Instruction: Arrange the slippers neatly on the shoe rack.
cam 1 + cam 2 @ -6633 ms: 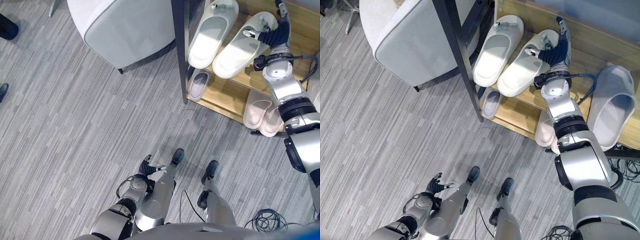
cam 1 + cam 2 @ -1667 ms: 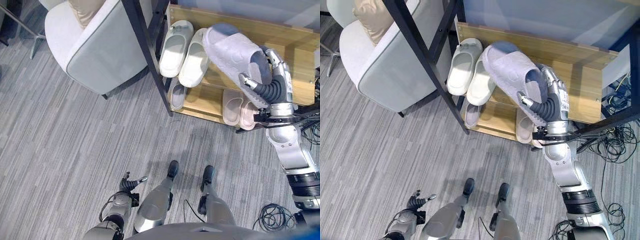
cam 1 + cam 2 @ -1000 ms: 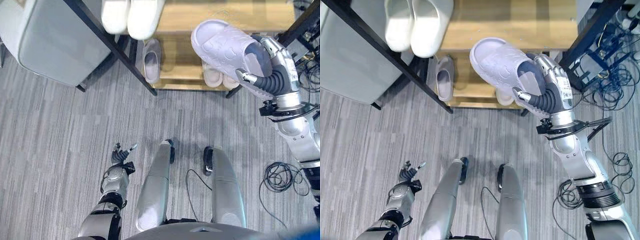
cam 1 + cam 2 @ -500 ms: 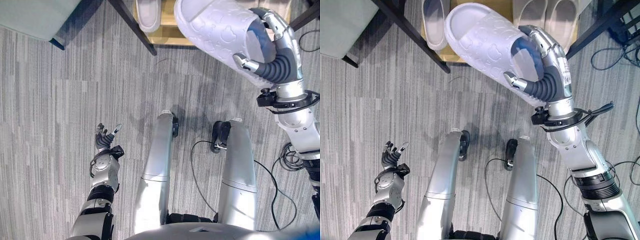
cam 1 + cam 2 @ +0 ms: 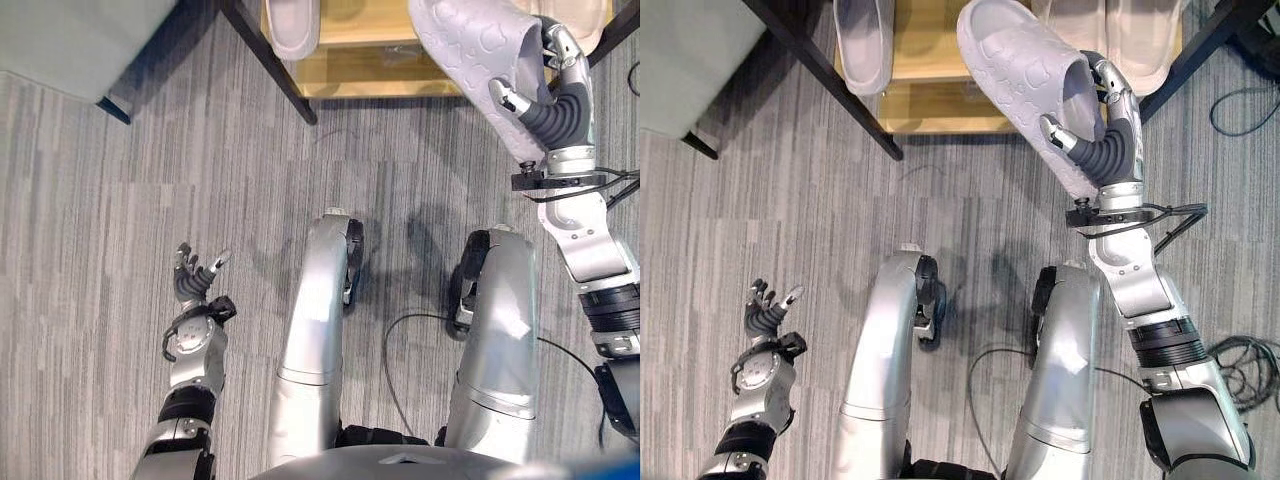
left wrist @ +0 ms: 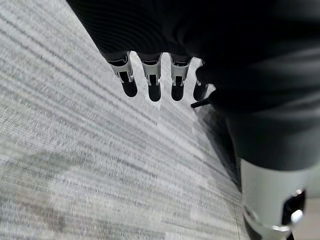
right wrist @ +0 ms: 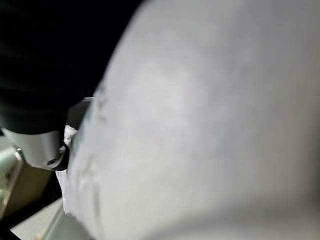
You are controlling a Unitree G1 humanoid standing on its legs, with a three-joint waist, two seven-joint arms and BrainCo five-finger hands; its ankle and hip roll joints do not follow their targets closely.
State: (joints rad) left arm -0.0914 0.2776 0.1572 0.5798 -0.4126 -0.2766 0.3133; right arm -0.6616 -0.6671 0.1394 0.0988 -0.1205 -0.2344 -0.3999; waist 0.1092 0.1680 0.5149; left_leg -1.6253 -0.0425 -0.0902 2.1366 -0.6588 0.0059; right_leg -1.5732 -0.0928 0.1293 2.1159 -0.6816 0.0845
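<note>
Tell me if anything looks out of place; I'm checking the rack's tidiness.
One pale grey slipper isn't on the shoe rack: the right hand holds it tilted in the air in front of the rack. The small slipper and beige pair sit on the rack. The left hand hangs open, idle.

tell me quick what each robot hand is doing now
Left robot hand: open, empty, low above the grey carpet.
Right robot hand: shut on the large pale grey embossed foam slipper.

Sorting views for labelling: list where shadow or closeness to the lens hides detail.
Right wrist view: the grey slipper is so near the lens that it reads as a pale, featureless surface. Right eye view: even light, its embossed pattern clear in the right hand. Left eye view: dark shadow on the floor under the armchair.
</note>
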